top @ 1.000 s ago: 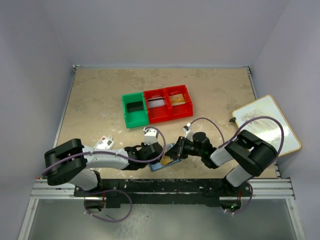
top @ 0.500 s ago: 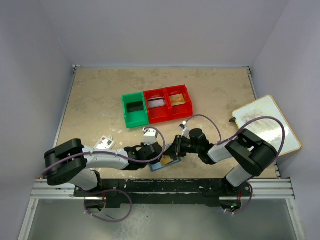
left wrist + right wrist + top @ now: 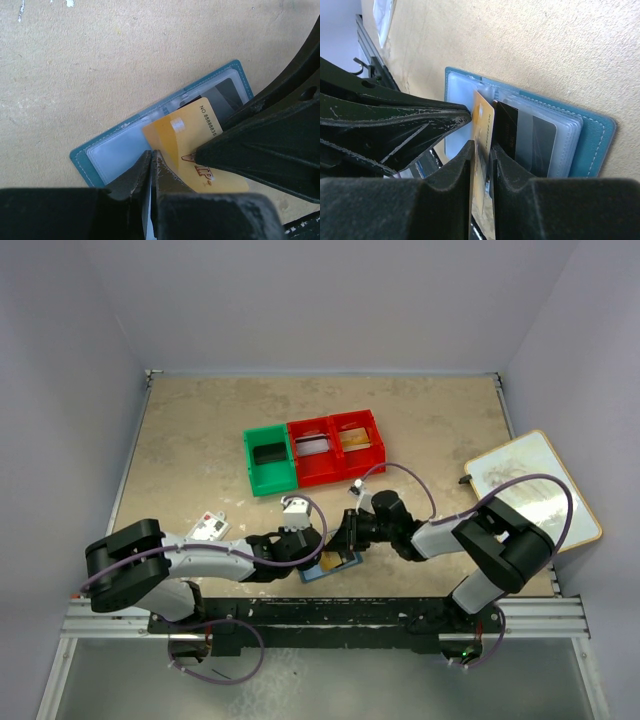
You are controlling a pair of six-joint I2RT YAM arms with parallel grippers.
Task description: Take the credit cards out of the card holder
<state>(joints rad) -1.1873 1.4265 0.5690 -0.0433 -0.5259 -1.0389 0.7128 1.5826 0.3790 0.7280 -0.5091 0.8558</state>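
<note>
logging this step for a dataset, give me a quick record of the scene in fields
left tool: shut, seems to pinch the edge of the gold card
right tool: slightly open around the gold card
gold card: partly out of the card holder
dark card: beside the gold one, in its slot
background: green bin and red bins beyond the arms

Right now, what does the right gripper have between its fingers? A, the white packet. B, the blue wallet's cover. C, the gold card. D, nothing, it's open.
C: the right wrist view shows the right gripper slightly open around the gold card, held on edge between its fingers over the open blue wallet.
</note>
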